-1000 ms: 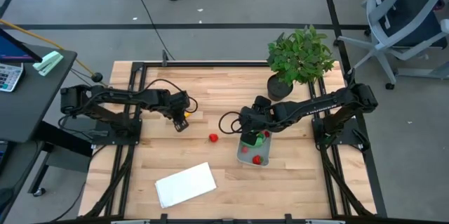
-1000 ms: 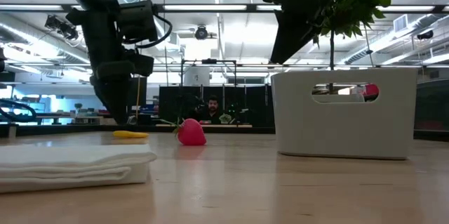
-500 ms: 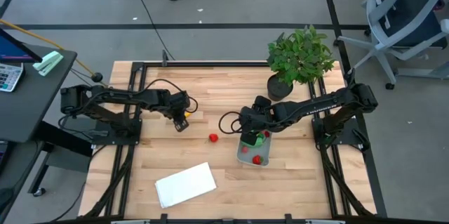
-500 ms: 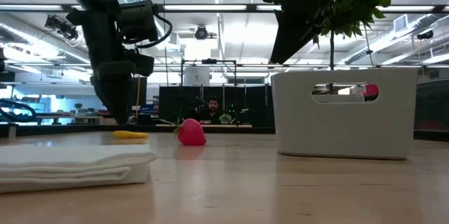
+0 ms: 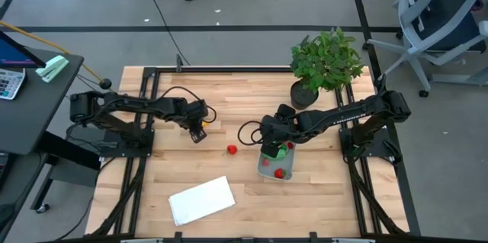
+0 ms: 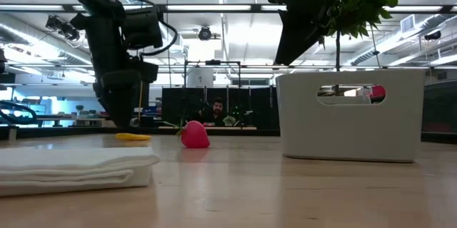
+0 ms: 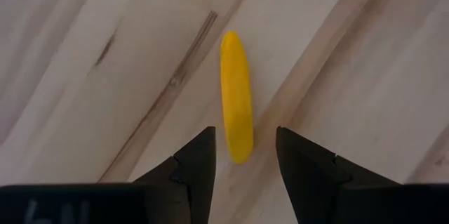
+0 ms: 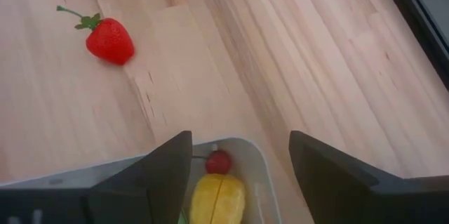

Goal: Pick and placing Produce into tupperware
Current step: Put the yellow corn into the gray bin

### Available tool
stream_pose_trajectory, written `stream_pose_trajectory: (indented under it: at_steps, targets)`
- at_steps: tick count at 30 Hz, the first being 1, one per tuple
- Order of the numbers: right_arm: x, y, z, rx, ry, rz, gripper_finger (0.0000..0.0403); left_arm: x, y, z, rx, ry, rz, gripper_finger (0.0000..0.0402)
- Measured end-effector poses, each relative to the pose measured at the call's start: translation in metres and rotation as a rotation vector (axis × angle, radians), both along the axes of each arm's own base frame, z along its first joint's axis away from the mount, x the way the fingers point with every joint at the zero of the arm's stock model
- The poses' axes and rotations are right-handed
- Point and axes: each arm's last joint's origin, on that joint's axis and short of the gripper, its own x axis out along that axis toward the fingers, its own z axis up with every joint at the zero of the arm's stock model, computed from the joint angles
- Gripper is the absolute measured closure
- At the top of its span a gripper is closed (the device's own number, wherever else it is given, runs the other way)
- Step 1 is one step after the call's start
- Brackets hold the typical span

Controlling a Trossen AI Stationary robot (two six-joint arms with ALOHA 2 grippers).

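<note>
Yellow toy piece (image 7: 236, 94), long and banana-like, lies flat on the table (image 5: 244, 106), well apart from the tupperware (image 5: 275, 166) on the side away from the potted plant (image 5: 324, 60). My left gripper (image 7: 243, 159) is right over its near end, fingers (image 7: 196, 164) part open, one on each side, not touching it yet as far as I can tell

Step in hand, as I judge it: grasp this piece. It runs lengthwise between my fingers, so closing pinches across the narrow width, good. But only the tip sits in the gap; I'd push forward toward its middle before closing or it may squirt out. Go fully down to the wood too, it's low

Tupperware already holds a yellow lemon-like piece (image 8: 217, 199), a small red one (image 8: 218, 161), and more red and green visible from above. My right gripper (image 8: 238, 157) hovers over its rim, fingers spread wide, holding nothing

Red strawberry (image 5: 232, 149) is loose on the wood, near the tupperware, between it and my yellow piece. White folded sheet (image 5: 202, 200) lies farther off, toward the front edge
</note>
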Motion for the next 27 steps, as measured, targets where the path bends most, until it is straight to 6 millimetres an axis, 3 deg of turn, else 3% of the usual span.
stream_pose_trajectory:
  at_steps: [14,18,23,27]
  targets:
    - [0.0,0.0,0.0,0.003,0.0,-0.001,0.0155,0.007,0.002,-0.018,-0.004,0.062,-0.025,0.0258]
    - [0.0,0.0,0.0,0.002,0.0,-0.001,0.0155,0.008,0.002,-0.019,0.01,0.067,-0.022,0.0291]
    - [0.0,0.0,0.0,-0.004,-0.002,-0.004,0.0155,0.008,0.003,-0.018,0.036,0.064,-0.011,0.0376]
    - [0.003,-0.001,0.009,-0.04,-0.03,-0.009,0.0155,0.009,0.003,-0.018,0.032,0.046,0.034,0.0384]
